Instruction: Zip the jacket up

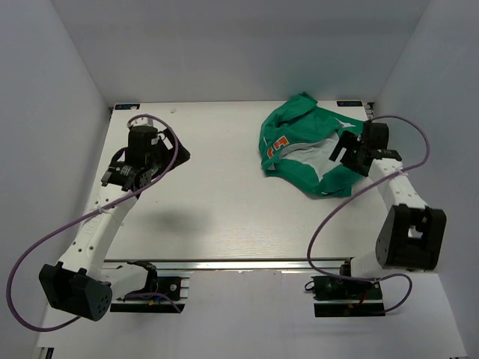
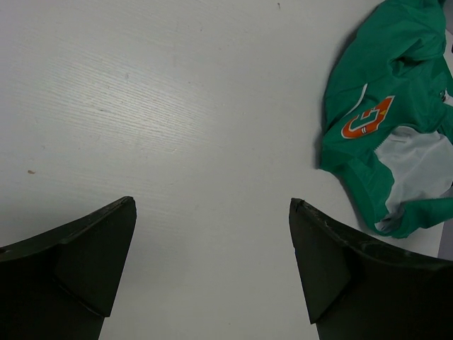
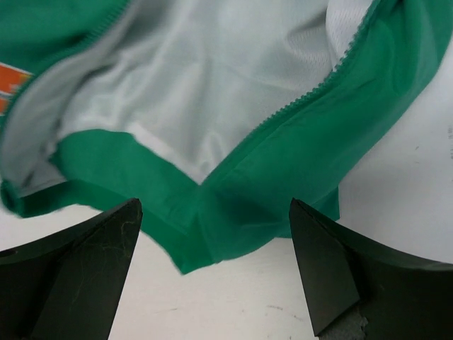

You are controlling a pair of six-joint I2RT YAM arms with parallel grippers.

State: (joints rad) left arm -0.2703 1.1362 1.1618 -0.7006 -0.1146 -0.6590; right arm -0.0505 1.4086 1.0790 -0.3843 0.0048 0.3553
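Green zipper teeth (image 3: 297,101), right wrist only

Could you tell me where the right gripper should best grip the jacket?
Probably the hem corner at the foot of the zipper teeth, from above: the jacket lies open, and that corner sits between the open fingers of the right gripper.

— What's under you?

— A white counter (image 1: 224,217) with a faint wood grain running across it. An aluminium rail (image 1: 224,265) lines its near edge.

— And around you?

— Plain pale grey panels box me in on three sides: a back wall (image 1: 239,52), a left wall (image 1: 45,149) and a right wall (image 1: 445,105). The light is soft and even, and the shadows on the counter are faint.
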